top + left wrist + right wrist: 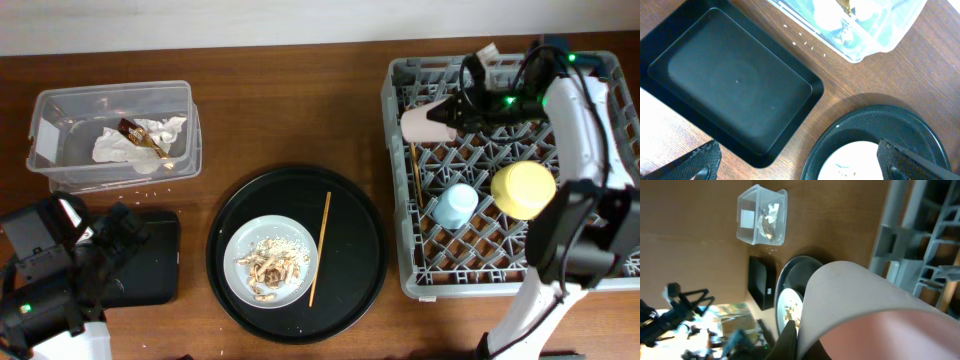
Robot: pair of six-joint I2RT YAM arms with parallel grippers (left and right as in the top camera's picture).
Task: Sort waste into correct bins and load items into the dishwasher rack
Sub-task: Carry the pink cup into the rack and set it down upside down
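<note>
Jaws on our right arm (pixel 580 120) grip the small pink cup (pixel 424 122), held on its side over the rear-left pegs of the dishwasher rack (pixel 500 290). Its long axis runs left-right, mouth seemingly toward our right gripper, so we would tip it mouth-down. Far off, our left jaws hang open above the shallow black tray (pixel 735 80).

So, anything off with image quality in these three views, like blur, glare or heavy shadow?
Overhead: even light, sharp throughout, shadows soft. Left wrist: the shallow black tray is crisp, but the clear tub is washed out by glare. Right wrist: the pink cup sits right at the lens and blurs; the lower left corner is smeared too.
</note>
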